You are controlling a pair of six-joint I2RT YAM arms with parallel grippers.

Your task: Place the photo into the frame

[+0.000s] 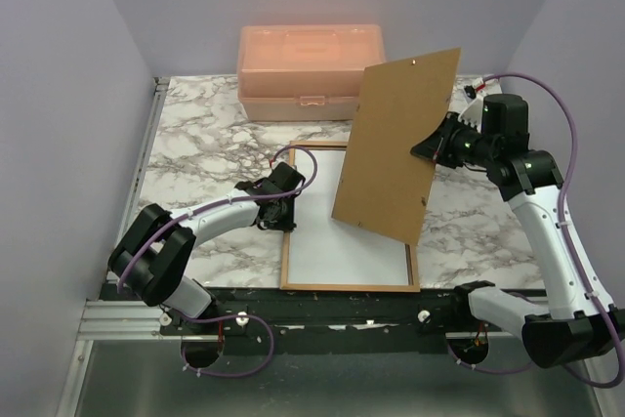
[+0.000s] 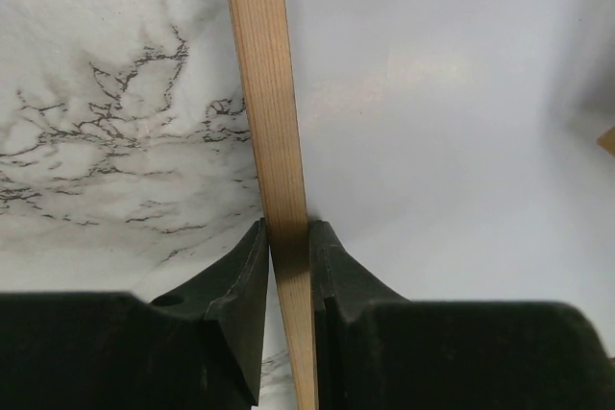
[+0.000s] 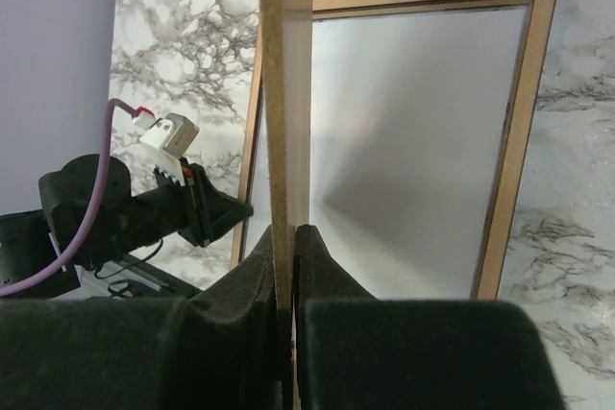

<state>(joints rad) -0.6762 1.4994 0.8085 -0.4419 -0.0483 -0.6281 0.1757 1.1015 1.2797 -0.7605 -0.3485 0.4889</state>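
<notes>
The frame (image 1: 350, 287) lies flat near the front of the table with its tan wood back up. A plain white sheet (image 1: 342, 256) fills its opening, which looks like the photo's back; no printed side shows. My left gripper (image 1: 290, 204) is opening around the frame's left rail (image 2: 269, 93), one finger on each side. My right gripper (image 1: 430, 148) is shut on the right edge of a brown backing board (image 1: 395, 144). It holds the board tilted above the frame's right half. In the right wrist view the board's edge (image 3: 274, 93) runs up from the closed jaws over the frame (image 3: 519, 141).
A peach plastic box (image 1: 311, 58) stands at the back of the marble table (image 1: 195, 144), behind the raised board. Purple walls close in the left and right sides. A black bar and the arm bases run along the near edge.
</notes>
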